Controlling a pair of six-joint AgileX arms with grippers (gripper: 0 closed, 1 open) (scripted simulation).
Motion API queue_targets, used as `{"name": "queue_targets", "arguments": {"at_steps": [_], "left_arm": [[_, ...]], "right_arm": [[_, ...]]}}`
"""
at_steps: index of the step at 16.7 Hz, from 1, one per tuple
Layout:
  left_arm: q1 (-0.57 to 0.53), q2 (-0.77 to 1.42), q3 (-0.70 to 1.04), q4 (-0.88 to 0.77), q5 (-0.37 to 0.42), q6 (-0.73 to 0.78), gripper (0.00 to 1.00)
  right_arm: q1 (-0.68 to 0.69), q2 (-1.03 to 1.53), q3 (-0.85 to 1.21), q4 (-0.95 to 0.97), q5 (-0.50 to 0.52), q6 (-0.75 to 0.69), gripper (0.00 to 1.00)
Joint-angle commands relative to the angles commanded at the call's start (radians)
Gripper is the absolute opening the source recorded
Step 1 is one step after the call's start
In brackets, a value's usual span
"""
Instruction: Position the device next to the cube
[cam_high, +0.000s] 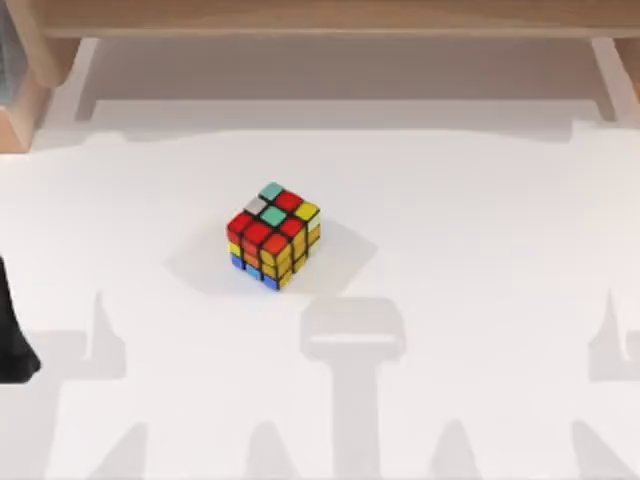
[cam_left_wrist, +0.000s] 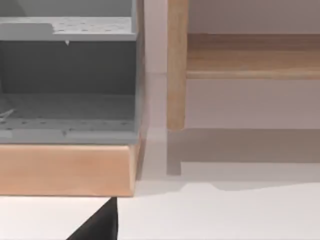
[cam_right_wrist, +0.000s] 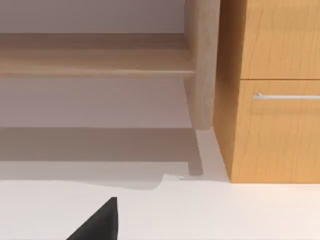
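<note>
The cube (cam_high: 272, 235) rests a little left of the middle of the white table (cam_high: 470, 250), with red, teal, yellow and white stickers on top and blue ones along its lower edge. The device is out of view. A dark part of my left arm (cam_high: 12, 335) juts in at the table's left edge, far from the cube. One black fingertip (cam_left_wrist: 99, 225) of the left gripper is seen in the left wrist view, low over the table. The right wrist view holds a like black fingertip (cam_right_wrist: 99, 225) of the right gripper. Neither gripper is near the cube.
A wooden shelf (cam_high: 320, 18) runs along the back of the table. A grey perforated compartment (cam_left_wrist: 65, 80) on a wooden base stands at the back left. A wooden drawer cabinet (cam_right_wrist: 275, 125) with a silver handle stands at the back right.
</note>
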Motion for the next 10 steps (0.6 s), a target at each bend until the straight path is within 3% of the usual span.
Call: {"name": "queue_targets", "arguments": {"at_steps": [5, 10], "left_arm": [[0.000, 0.000, 0.000, 0.000, 0.000, 0.000, 1.00], [0.000, 0.000, 0.000, 0.000, 0.000, 0.000, 1.00]], "right_arm": [[-0.016, 0.061, 0.060, -0.039, 0.002, -0.031, 1.00], [-0.077, 0.378, 0.325, -0.207, 0.002, -0.165, 1.00]]}}
